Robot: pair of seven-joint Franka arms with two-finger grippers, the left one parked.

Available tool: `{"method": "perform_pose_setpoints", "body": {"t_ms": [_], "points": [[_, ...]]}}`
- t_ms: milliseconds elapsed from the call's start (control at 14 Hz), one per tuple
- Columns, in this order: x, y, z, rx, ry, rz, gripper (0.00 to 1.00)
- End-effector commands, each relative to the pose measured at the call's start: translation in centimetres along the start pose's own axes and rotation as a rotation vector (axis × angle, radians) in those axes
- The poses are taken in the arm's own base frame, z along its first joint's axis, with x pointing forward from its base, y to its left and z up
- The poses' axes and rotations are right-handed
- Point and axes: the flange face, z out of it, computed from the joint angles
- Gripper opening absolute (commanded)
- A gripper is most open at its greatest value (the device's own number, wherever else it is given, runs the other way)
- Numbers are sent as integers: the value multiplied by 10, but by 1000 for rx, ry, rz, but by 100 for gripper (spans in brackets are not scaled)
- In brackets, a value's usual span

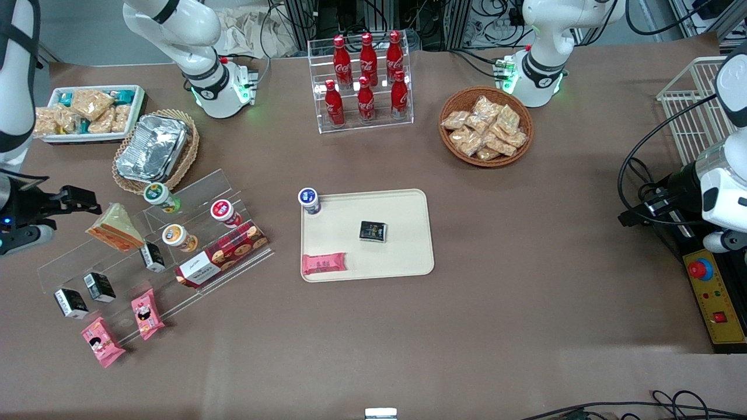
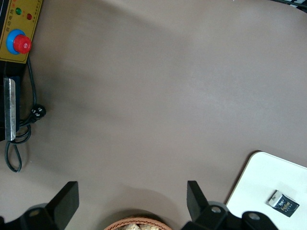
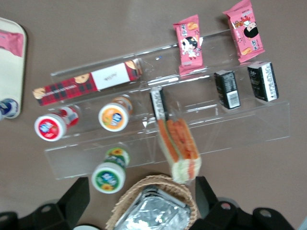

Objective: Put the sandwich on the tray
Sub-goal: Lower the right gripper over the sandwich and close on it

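The right arm's gripper (image 1: 87, 201) is held above the clear stepped display stand (image 1: 192, 233), at its end toward the working arm's side. Its two black fingers (image 3: 79, 196) are spread wide apart, and nothing is gripped between them.

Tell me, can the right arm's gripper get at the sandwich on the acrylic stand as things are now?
Probably yes: the gripper, fingers open, hovers beside the sandwich, whose top looks uncovered; only a black carton touches its end.

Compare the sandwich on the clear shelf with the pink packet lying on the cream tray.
The sandwich is a pale triangular wedge with green and orange layers; the pink packet is a flat oblong. The sandwich sits on the acrylic shelf, near the open gripper; the packet lies on the tray. Both are wrapped snacks.
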Motion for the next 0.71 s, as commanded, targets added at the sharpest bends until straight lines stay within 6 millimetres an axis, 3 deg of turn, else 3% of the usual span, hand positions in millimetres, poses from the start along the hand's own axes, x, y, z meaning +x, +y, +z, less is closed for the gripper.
{"method": "perform_pose_setpoints", "body": {"t_ms": [0,429,643], "points": [[-22,16,27,-21,17,-42,98],[-50,30,98,-51,49,-129,98],[-55,27,116,-43,41,-129,98]]}}
